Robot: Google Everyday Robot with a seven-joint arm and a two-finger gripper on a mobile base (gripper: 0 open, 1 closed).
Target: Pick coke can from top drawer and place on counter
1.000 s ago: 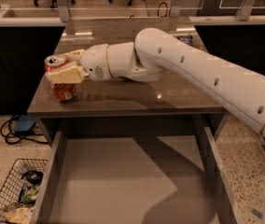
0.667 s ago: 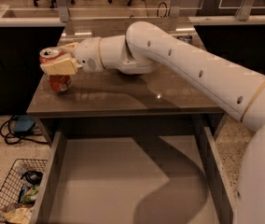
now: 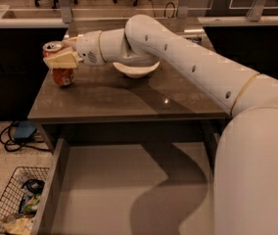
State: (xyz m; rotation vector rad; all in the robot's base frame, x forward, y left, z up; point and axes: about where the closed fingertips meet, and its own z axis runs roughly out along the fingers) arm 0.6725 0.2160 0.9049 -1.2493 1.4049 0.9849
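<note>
The coke can (image 3: 60, 75), red-orange with a silver top, stands upright at the left end of the counter (image 3: 129, 99). My gripper (image 3: 57, 58) is shut around the can's upper half, with the cream fingers (image 3: 60, 60) across its front. The white arm reaches in from the right over the counter. The top drawer (image 3: 129, 190) is pulled out below the counter's front edge; its grey bottom holds nothing that I can see.
A white bowl (image 3: 136, 70) sits on the counter behind the arm. A wire basket (image 3: 9, 207) with packets stands on the floor at the lower left. A blue object with cables (image 3: 21, 131) lies on the floor left of the drawer.
The gripper and can have moved left and farther back along the counter. The arm now stretches further over the counter. The can stays in the fingers throughout.
</note>
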